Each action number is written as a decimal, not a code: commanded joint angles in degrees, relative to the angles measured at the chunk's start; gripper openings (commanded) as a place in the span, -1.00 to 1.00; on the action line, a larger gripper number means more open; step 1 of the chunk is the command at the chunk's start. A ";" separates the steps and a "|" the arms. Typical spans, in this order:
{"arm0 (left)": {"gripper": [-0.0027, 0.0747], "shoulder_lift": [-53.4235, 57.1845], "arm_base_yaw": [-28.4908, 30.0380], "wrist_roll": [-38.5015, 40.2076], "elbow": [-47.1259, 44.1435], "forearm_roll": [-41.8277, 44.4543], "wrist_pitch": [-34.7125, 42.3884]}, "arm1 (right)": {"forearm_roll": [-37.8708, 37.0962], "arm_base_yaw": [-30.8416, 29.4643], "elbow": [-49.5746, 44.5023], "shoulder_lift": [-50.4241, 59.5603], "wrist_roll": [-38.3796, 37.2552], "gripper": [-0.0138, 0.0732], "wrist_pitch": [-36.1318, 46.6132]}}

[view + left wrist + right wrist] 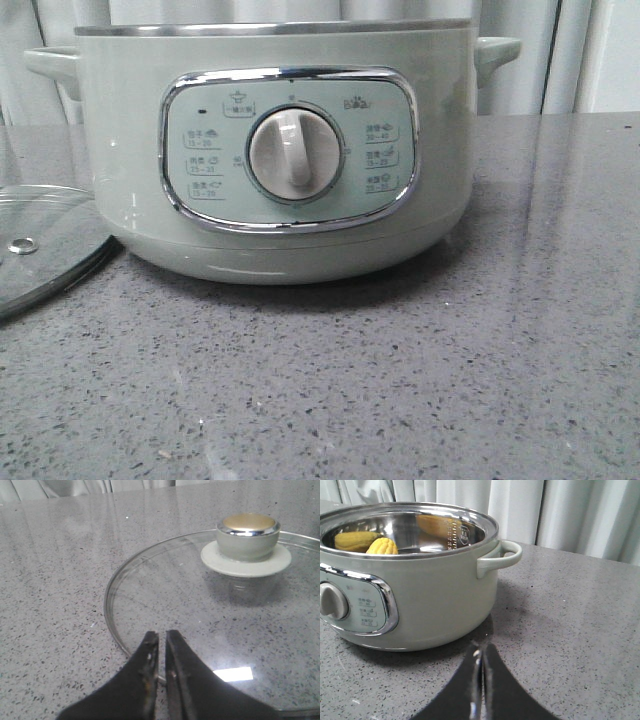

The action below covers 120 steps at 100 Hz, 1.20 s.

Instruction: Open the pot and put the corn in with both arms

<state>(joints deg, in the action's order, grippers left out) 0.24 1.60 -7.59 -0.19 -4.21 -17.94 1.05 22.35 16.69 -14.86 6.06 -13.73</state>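
The sage-green pot [280, 150] stands open in the middle of the table, its dial facing the front camera. In the right wrist view the pot [435, 595] shows its steel inside, and the yellow corn [382, 546] lies in it near the rim, with its reflection on the steel wall. The glass lid [215, 625] lies flat on the table left of the pot, knob up; its edge shows in the front view [45, 245]. My left gripper [162, 637] is shut and empty over the lid's near rim. My right gripper [481, 650] is shut and empty, low on the table to the pot's right.
The grey speckled table [400, 380] stretches in front of the pot and to its right. White curtains [570, 515] hang behind the table. The pot's side handle [502, 557] sticks out toward my right gripper.
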 commanded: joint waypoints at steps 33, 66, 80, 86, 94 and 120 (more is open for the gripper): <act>-0.98 1.71 0.16 0.57 -0.98 -0.13 3.88 | -0.36 -0.06 1.54 -0.42 0.49 -0.85 4.43; -0.98 1.71 0.16 0.57 -0.98 -0.13 3.88 | -2.94 -5.22 -4.96 1.68 0.49 -0.85 9.81; -0.98 1.71 0.16 0.57 -0.98 -0.13 3.88 | -1.85 -14.11 -14.99 5.89 -0.05 -0.85 26.47; -0.98 1.71 0.16 0.57 -0.98 -0.13 3.88 | -1.05 -17.81 -18.85 7.90 -2.06 -0.85 32.91; -0.98 1.71 0.16 0.57 -0.98 -0.13 3.88 | -1.05 -21.84 -17.54 11.06 -2.21 -0.85 23.11; -0.98 1.71 0.16 0.57 -0.98 -0.13 4.00 | -1.05 -30.87 -18.33 16.79 -2.21 -0.85 -2.40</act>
<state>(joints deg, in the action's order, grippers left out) 0.24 1.60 -7.59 -0.19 -4.08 -17.94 0.00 -7.28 -0.61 0.44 4.18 -12.63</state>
